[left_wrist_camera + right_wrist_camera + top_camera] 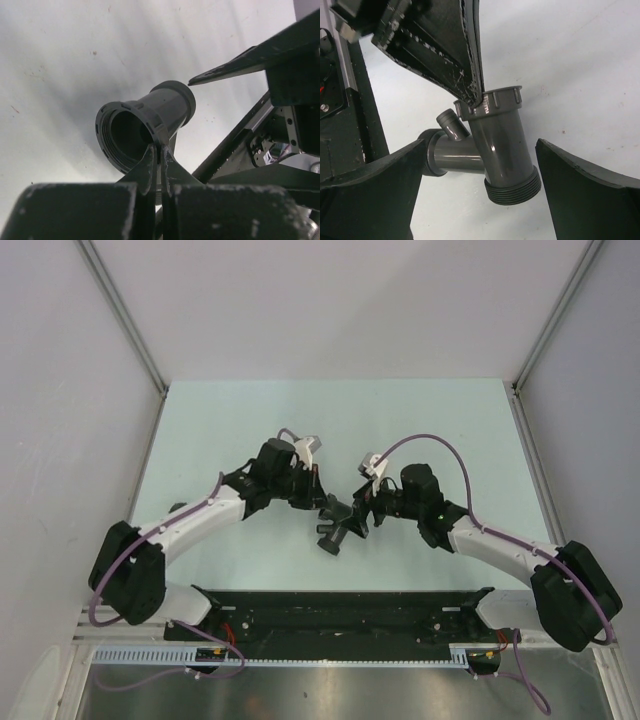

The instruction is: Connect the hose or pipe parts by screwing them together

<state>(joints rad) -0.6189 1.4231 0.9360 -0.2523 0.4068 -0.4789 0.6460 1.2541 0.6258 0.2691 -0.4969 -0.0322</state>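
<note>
Overhead view: the two arms met near the middle of the pale green table [250, 430], the left arm reaching in from the left and the right arm from the right. The branched pipe fitting [502, 145] lay between their tips, slightly toward the near edge. Whether it rested on the table or hung just above it could not be told.

Left wrist view: the left gripper [159, 150] was clenched on the rim of the fitting's round mouth [127, 137], the two fingertips pressed together with the thin wall pinched between them. The mouth faced that camera and the grey barrel ran away from it toward the far right.

Right wrist view: the right gripper [480, 141] was released, its jaws spread wide on either side of the fitting. The right-hand jaw stood apart from the barrel; the left-hand jaw overlapped the side branch [445, 157], and contact there could not be judged. The left gripper's fingers came in from above and gripped the ribbed collar [495, 102]. Below it the main tube ended in a threaded end [512, 187], and a short slanted spigot [451, 122] projected beside the side branch.
</note>
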